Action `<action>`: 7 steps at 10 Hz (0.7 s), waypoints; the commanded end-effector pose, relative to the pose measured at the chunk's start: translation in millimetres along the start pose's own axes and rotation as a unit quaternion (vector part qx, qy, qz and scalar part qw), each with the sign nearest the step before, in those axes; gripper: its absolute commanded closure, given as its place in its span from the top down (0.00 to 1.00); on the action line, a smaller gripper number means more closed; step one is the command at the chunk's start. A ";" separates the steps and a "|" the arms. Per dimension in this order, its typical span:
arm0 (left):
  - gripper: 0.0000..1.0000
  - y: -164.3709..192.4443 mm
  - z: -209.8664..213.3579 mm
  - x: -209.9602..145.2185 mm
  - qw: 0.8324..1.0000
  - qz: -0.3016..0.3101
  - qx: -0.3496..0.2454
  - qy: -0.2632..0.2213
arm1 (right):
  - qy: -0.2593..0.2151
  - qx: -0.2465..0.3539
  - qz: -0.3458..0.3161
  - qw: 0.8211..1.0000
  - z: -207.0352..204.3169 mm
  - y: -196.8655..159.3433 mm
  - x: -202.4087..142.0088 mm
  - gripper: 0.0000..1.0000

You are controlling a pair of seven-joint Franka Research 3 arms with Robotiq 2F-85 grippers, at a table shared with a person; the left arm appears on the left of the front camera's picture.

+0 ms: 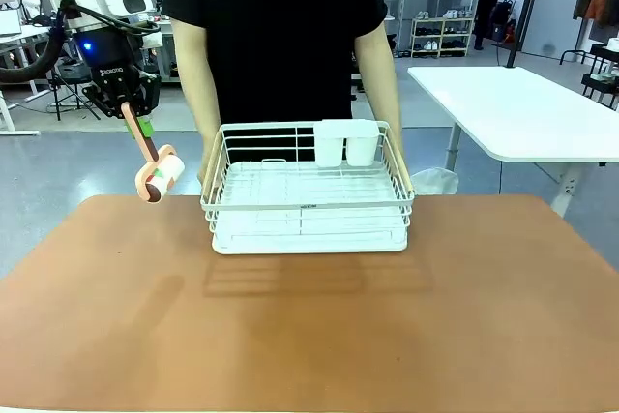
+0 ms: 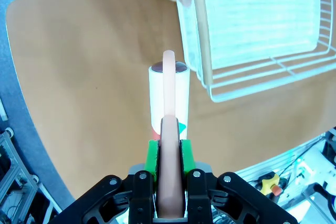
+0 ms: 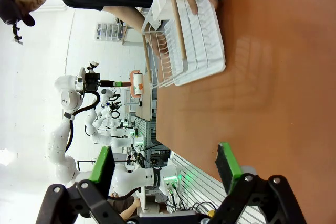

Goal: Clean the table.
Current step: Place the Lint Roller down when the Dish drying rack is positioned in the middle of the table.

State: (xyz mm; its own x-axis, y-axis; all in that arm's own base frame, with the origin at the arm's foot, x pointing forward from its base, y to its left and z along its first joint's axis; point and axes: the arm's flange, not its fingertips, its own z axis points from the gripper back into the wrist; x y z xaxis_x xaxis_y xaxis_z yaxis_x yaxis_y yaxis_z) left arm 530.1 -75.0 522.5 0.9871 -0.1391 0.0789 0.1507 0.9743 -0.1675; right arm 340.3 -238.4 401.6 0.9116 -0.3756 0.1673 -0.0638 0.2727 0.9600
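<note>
**Operator:** Report the left gripper [image 1: 140,123] and its load.

**Technician:** The jaws are pressed together on the handle of a lint roller [image 1: 158,174]. In the front view the gripper sits at about 10 o'clock, off the desk's far left corner. The handle runs down from the jaws toward 5 o'clock, and the white roll hangs at its low end, held in the air.

**Operator:** Where does the desk [image 1: 319,336] lie from the roll?

**Technician:** Below it and toward 4 o'clock. In the left wrist view the roller [image 2: 169,98] points straight away from the jaws toward 12 o'clock, with the terracotta top [image 2: 89,93] spread behind it. Roll and surface appear apart. Judgement: the coming move turns on lowering the roll until its side lies flat on the top, then travelling crosswise to the roll's long axis.

**Operator:** Obstructions?

**Technician:** A white wire dish rack [image 1: 308,195] is held up in the air over the far centre, with the person's hands [image 1: 400,173] on both its sides. The roll is just left of the rack's left edge, so a stroke toward 3 o'clock would likely meet it.

**Operator:** Right gripper [image 3: 168,169]?

**Technician:** Jaws spread wide, empty, above the desk's right part in its wrist view. The left arm is the nearer to the work, since it carries the tool.
</note>
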 end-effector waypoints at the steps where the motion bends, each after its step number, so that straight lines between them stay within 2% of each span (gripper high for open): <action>1: 0.21 0.7 6.6 -1.3 1.000 0.000 -0.002 0.004 | -0.004 0.007 0.005 1.000 -1.4 2.1 -2.6 1.00; 7: 0.21 0.7 6.6 -1.3 1.000 0.000 -0.002 0.004 | -0.004 0.007 0.005 1.000 -1.4 2.1 -2.6 1.00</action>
State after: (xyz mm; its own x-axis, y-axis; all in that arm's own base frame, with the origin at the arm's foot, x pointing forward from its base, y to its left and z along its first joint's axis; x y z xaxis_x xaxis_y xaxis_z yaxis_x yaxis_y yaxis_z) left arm 530.1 -75.0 522.5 0.9871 -0.1391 0.0789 0.1507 0.9743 -0.1675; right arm 340.3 -238.4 401.6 0.9116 -0.3756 0.1673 -0.0638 0.2727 0.9600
